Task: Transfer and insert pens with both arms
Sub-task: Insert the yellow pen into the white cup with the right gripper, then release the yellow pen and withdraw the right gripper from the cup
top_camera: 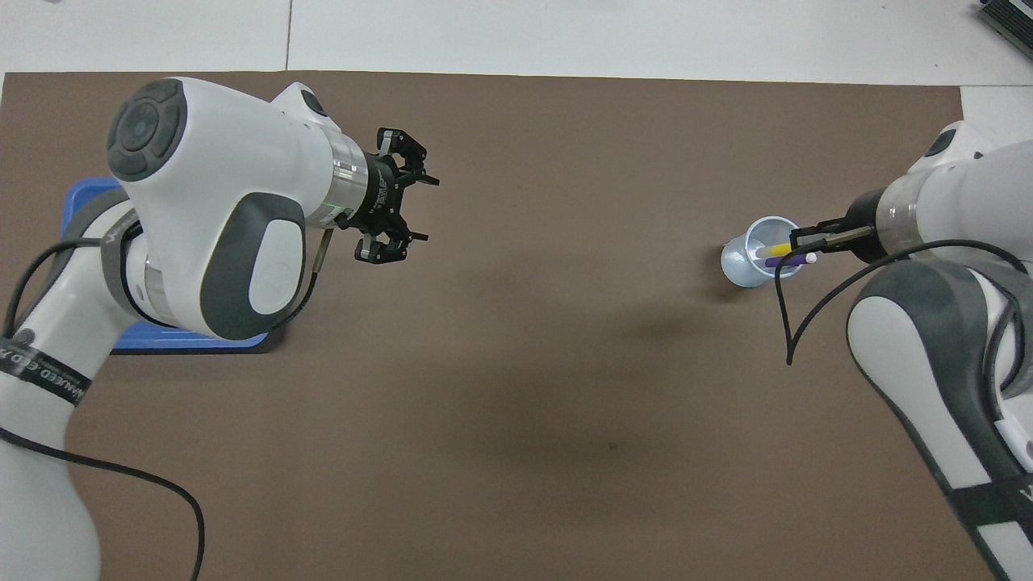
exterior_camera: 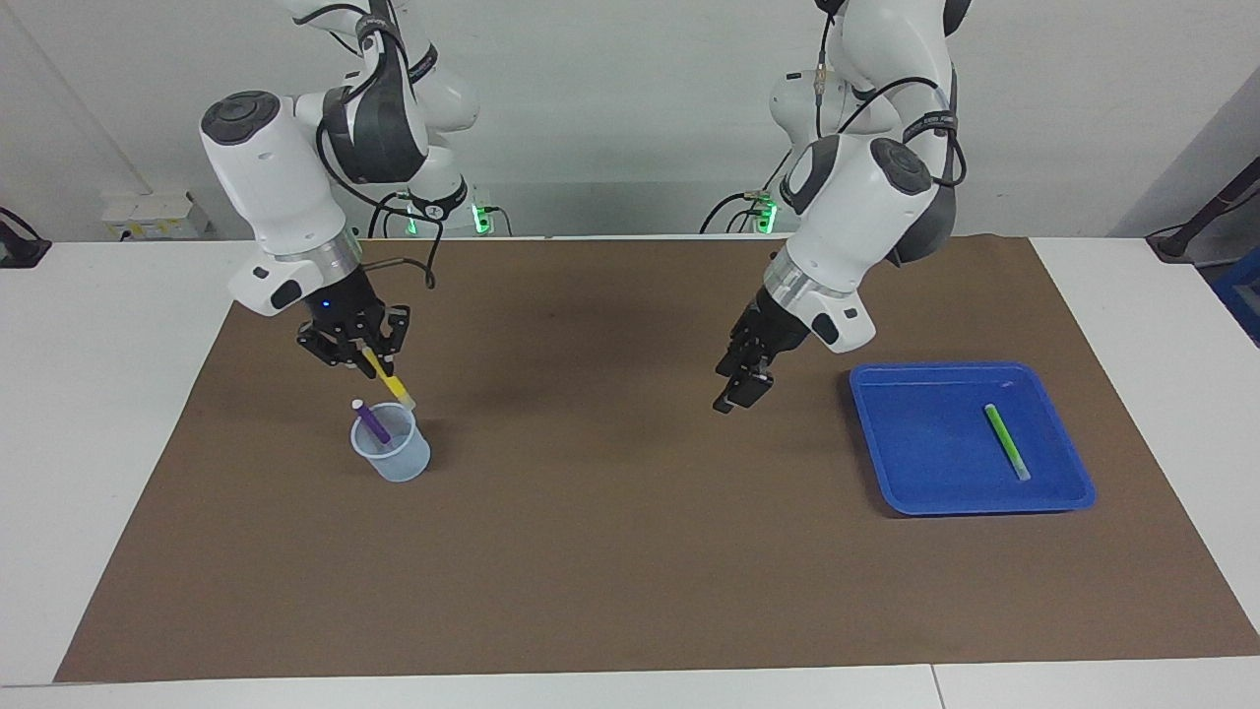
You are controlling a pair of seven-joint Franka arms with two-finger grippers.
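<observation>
Purple pen sits in the cup; right gripper clamps the yellow pen over it — green pen waits in the tray, left gripper spread empty.

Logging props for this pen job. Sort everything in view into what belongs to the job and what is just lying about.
Job: yellow pen in right hand; purple pen in pale blue cup; green pen in blue tray; left hand, empty.

Lying about: brown mat; white table.

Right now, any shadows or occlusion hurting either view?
Facing view: soft shadows on the brown mat; cup, yellow pen and green pen unobstructed. Overhead view: left arm hides most of the blue tray; broad arm shadows mid-mat.
</observation>
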